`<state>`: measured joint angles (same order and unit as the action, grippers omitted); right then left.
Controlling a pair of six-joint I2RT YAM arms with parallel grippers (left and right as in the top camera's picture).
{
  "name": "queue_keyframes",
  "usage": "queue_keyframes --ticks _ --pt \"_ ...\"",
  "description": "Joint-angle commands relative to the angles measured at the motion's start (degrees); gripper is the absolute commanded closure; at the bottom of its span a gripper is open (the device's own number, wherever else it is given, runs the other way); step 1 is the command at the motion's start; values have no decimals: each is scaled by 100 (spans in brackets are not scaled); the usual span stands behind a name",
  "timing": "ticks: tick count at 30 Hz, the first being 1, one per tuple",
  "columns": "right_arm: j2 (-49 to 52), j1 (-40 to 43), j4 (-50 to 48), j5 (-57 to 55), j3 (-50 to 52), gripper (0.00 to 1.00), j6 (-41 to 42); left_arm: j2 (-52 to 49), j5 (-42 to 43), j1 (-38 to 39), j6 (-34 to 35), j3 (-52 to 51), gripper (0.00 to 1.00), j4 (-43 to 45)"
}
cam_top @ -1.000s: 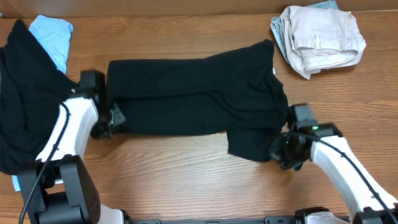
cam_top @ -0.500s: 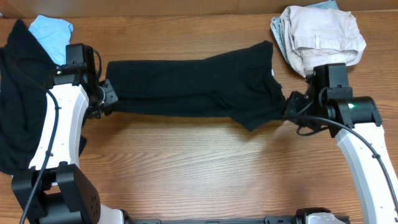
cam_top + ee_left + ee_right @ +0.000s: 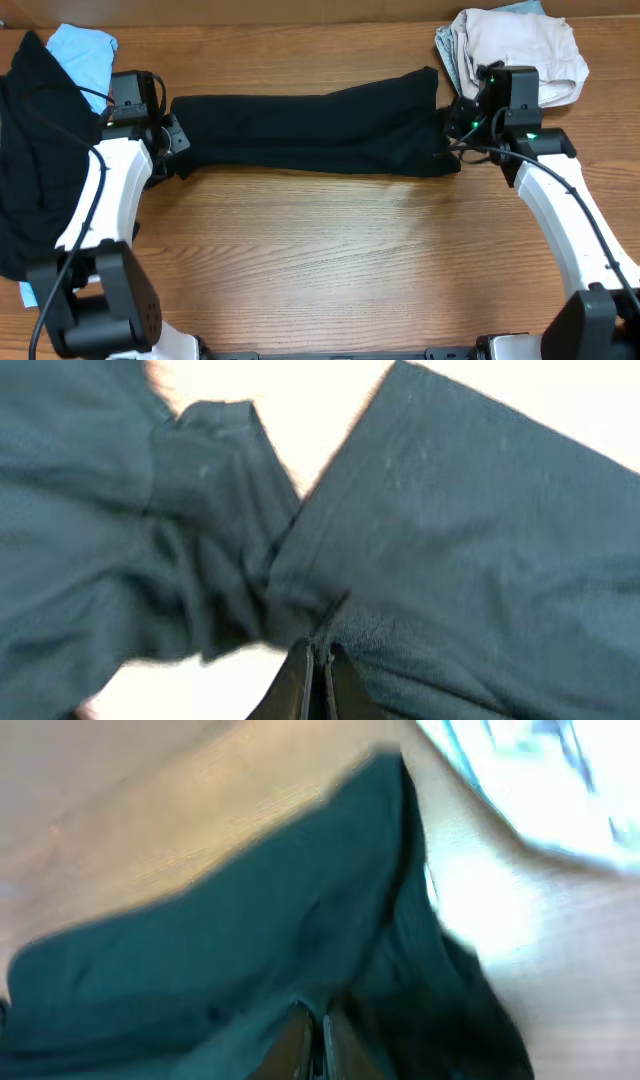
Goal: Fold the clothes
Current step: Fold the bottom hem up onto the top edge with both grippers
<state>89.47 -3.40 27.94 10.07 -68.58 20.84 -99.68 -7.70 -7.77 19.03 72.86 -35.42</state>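
Note:
A black garment (image 3: pixel 310 132) lies stretched in a long band across the far middle of the table, its near half doubled over. My left gripper (image 3: pixel 176 150) is shut on its left end; the wrist view shows the jaws (image 3: pixel 318 660) pinching dark fabric (image 3: pixel 470 560). My right gripper (image 3: pixel 450 128) is shut on its right end, with the jaws (image 3: pixel 312 1030) closed on fabric (image 3: pixel 230 950). A second black piece (image 3: pixel 35 160) lies heaped at the left. A beige garment (image 3: pixel 515 60) sits at the back right.
A light-blue piece (image 3: pixel 85 55) lies at the back left, partly under the black heap. The beige pile, with a bluish edge, lies just beyond my right gripper and shows bright in the right wrist view (image 3: pixel 540 790). Bare wooden table (image 3: pixel 330 270) fills the front.
Both grippers have carried the garment's near edge away from me toward the far edge. The garment went from a wide spread shape to a narrow folded band.

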Motion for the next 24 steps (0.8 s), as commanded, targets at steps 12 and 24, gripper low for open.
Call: queue_keyframes --ticks 12,24 --pt "1491 -181 -2173 83 -105 96 9 -1423 -164 -28 391 -39 96 1875" --pt "1873 -293 -2909 -319 -105 65 339 -1808 -149 44 365 -37 69 3056"
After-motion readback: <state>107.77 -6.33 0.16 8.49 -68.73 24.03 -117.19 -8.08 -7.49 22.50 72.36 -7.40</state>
